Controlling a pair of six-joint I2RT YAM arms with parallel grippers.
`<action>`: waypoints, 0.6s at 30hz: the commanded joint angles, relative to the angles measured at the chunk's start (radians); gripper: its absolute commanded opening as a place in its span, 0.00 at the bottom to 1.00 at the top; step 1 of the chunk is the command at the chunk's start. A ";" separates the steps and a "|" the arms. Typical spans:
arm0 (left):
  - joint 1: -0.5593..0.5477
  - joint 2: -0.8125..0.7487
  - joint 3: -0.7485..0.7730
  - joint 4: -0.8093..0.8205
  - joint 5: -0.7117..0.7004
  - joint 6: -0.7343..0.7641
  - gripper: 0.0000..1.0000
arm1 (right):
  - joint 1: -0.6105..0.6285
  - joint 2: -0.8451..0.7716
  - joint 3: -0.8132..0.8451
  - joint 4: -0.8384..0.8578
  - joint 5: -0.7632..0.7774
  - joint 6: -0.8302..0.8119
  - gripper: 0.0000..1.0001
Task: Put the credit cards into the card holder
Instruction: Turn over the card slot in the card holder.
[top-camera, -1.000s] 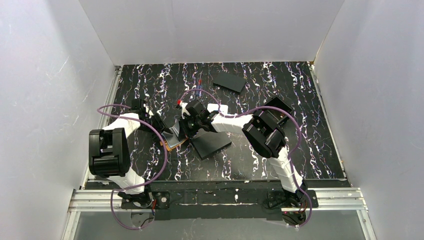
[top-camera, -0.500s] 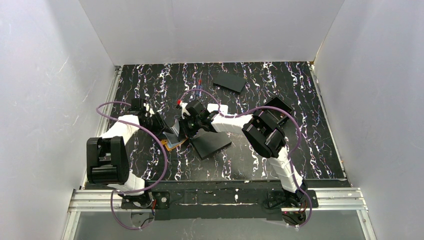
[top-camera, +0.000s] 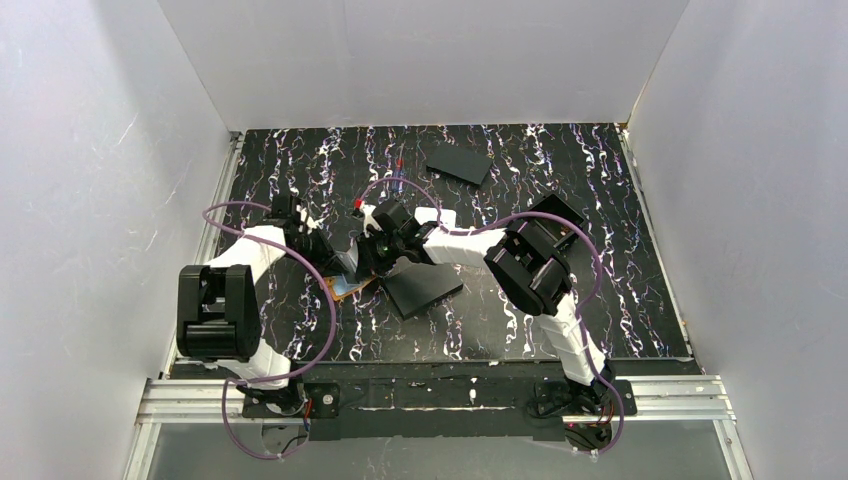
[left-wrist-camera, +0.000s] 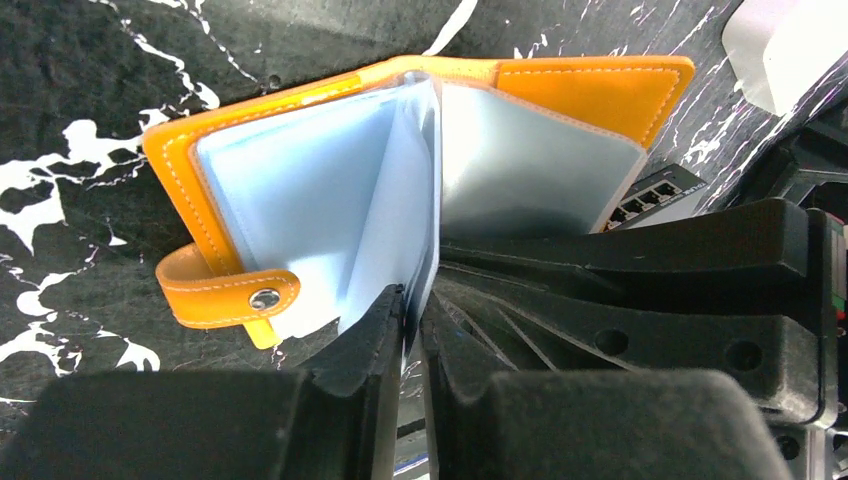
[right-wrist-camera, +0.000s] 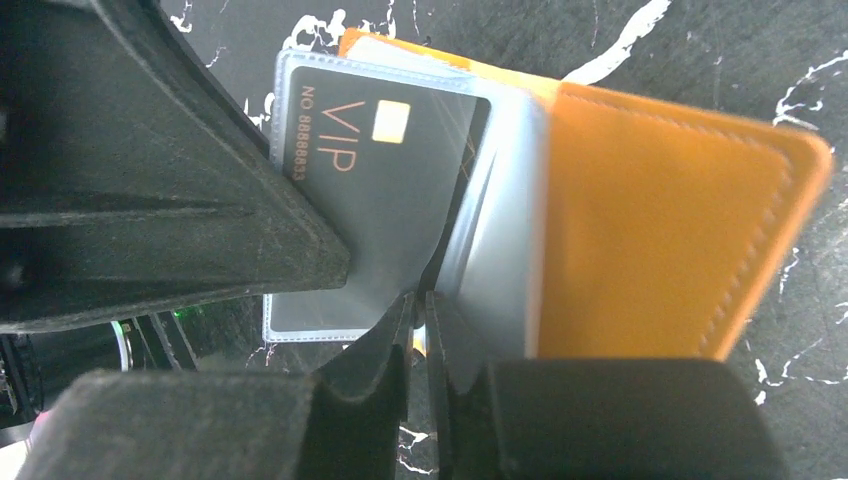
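Note:
The orange card holder (left-wrist-camera: 590, 85) lies open on the table, its pale blue sleeves fanned up. My left gripper (left-wrist-camera: 412, 312) is shut on one upright sleeve (left-wrist-camera: 400, 200) near its lower edge. Opposite it, my right gripper (right-wrist-camera: 420, 310) pinches the bottom edge of the clear sleeves, beside the orange cover (right-wrist-camera: 660, 230). A black credit card marked VIP (right-wrist-camera: 385, 190) sits inside a clear sleeve just left of those fingers. From above, both grippers meet over the holder (top-camera: 347, 288), left gripper (top-camera: 335, 262) and right gripper (top-camera: 372, 260) almost touching.
A flat black rectangle (top-camera: 425, 285) lies just right of the holder, under the right forearm. Another black rectangle (top-camera: 458, 162) rests at the back. A white object (top-camera: 441, 216) sits behind the right wrist. White walls enclose the table on three sides.
My left gripper has closed onto the blue sleeve, and its arm has shifted slightly. The right gripper stays where it was, at the holder.

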 joint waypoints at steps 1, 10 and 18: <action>-0.012 0.026 0.056 -0.053 -0.010 -0.003 0.06 | 0.006 -0.011 -0.043 0.036 0.002 -0.017 0.21; -0.012 0.049 0.096 -0.135 -0.065 0.020 0.00 | 0.007 -0.165 -0.181 0.153 0.049 -0.104 0.45; -0.013 0.061 0.094 -0.140 -0.064 0.022 0.00 | 0.077 -0.254 -0.281 0.293 0.117 -0.216 0.67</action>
